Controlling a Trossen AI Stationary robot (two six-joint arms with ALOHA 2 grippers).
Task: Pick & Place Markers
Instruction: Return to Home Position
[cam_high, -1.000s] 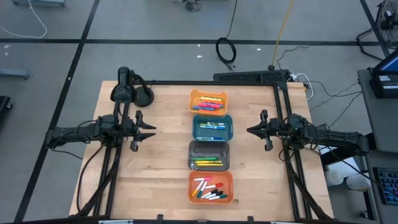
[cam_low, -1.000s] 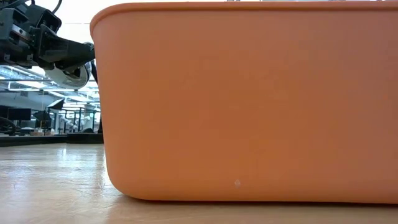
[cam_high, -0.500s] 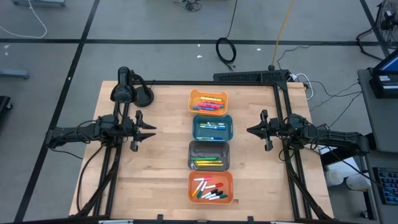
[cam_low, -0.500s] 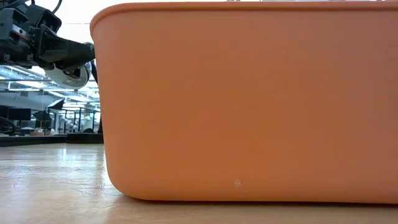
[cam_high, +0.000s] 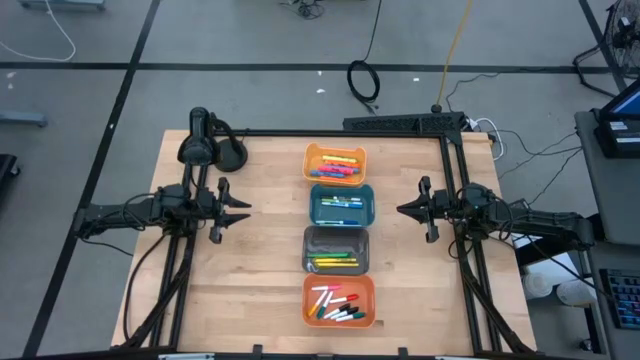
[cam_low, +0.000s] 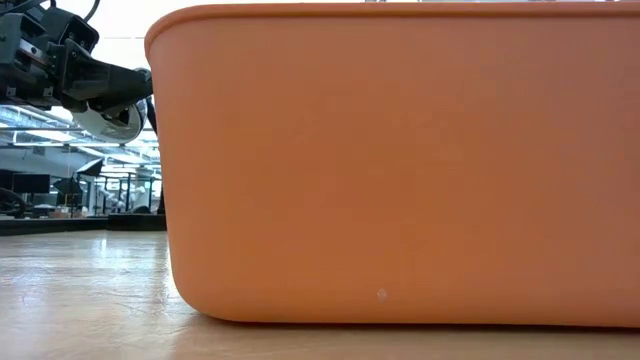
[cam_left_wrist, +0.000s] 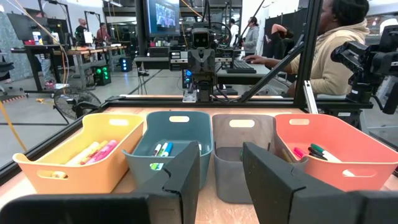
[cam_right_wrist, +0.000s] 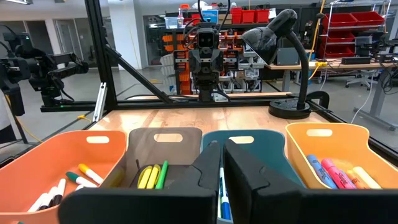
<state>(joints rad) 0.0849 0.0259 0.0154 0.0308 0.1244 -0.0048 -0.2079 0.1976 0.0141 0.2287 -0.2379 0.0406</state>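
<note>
Four bins stand in a row down the table's middle: light orange (cam_high: 335, 163) farthest, then teal (cam_high: 341, 205), grey (cam_high: 336, 249) and orange (cam_high: 338, 300) nearest. Markers lie inside each: pink and yellow ones (cam_left_wrist: 99, 151), blue ones (cam_right_wrist: 222, 200), yellow and green ones (cam_right_wrist: 151, 175), white, red and black ones (cam_high: 338, 305). My left gripper (cam_high: 245, 207) hovers left of the bins, level, open and holding nothing (cam_left_wrist: 221, 177). My right gripper (cam_high: 402, 209) hovers to their right, level and shut (cam_right_wrist: 221, 163), with nothing in it.
A black desk lamp (cam_high: 205, 148) stands at the table's far left corner. A black frame (cam_high: 450, 150) runs along the far and right edges. Bare wood lies between each gripper and the bins. In the low view the orange bin's wall (cam_low: 400, 160) fills most of the picture. A person (cam_left_wrist: 339, 43) sits beyond the table.
</note>
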